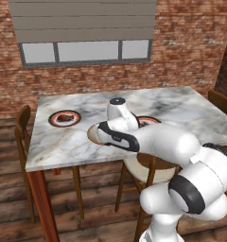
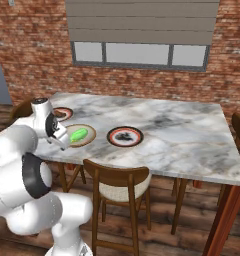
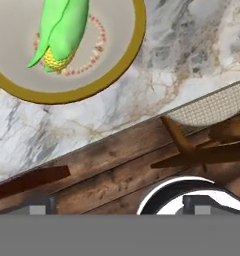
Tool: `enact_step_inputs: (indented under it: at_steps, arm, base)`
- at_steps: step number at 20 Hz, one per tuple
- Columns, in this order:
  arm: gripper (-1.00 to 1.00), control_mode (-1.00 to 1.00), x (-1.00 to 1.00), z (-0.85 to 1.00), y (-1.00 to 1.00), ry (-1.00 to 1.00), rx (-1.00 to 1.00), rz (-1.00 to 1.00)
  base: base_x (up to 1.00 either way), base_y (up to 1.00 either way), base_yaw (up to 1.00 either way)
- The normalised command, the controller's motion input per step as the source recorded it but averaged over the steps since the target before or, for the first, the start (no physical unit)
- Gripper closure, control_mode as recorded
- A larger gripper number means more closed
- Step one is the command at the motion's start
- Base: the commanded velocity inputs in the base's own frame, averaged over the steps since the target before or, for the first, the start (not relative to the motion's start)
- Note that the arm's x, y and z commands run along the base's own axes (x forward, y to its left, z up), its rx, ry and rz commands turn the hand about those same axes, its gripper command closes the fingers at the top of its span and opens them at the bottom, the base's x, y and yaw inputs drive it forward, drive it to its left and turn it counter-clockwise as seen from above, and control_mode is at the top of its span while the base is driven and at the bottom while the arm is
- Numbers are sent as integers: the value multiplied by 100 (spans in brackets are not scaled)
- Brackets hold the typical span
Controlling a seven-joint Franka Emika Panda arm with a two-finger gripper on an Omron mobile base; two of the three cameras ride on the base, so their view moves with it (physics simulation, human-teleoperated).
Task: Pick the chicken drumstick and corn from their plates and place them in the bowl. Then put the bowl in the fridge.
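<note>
- The gripper (image 2: pixel 62 141) hangs over the near table edge, just beside the bowl, its jaws spread wide with nothing between them.
- In the hand view the two dark fingertips (image 3: pixel 42 206) stand far apart at the bottom, over wooden floor and a chair, not over the tabletop.
- The hand points down, wrist bent; in the right base view its white body with the dark cap sits above the table's near left corner.
- From the left base view the forearm reaches forward and left across the near edge, elbow low, hiding most of the bowl.
- The corn (image 3: pixel 61 31) lies in the bowl (image 3: pixel 123 64), bright green husk, yellow tip showing at one end.
- In the right base view, corn (image 2: pixel 78 133) sits in the middle of the tan bowl (image 2: pixel 90 138), close beside the hand.
- The bowl rests on the marble table (image 2: pixel 182 135), near its front edge.
- To one side of the bowl is a ringed plate (image 2: pixel 125 136) with a dark patterned centre; I cannot tell whether anything lies on it.
- On the other side is a second plate (image 1: pixel 65 118), with the chicken drumstick (image 1: pixel 65 118) dark reddish-brown in its centre.
- That second plate peeks out behind the hand in the right base view (image 2: pixel 65 113).
- A wooden chair (image 2: pixel 121 186) with a pale seat is tucked under the near edge of the table.
- Brick wall and a window (image 2: pixel 140 53) stand behind the table.
</note>
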Motion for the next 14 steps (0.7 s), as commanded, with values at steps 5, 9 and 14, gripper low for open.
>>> enact_step_inputs:
  at_steps: [5,9,14]
  arm:
    - [-100,-100,-41,16,-24,3,-5,25]
    - [-100,-100,-34,4,-8,3,-20,32]
    - [-100,-100,-2,0,0,3,-5,4]
  base:
    - [0,0,0]
    - [0,0,0]
    - [0,0,0]
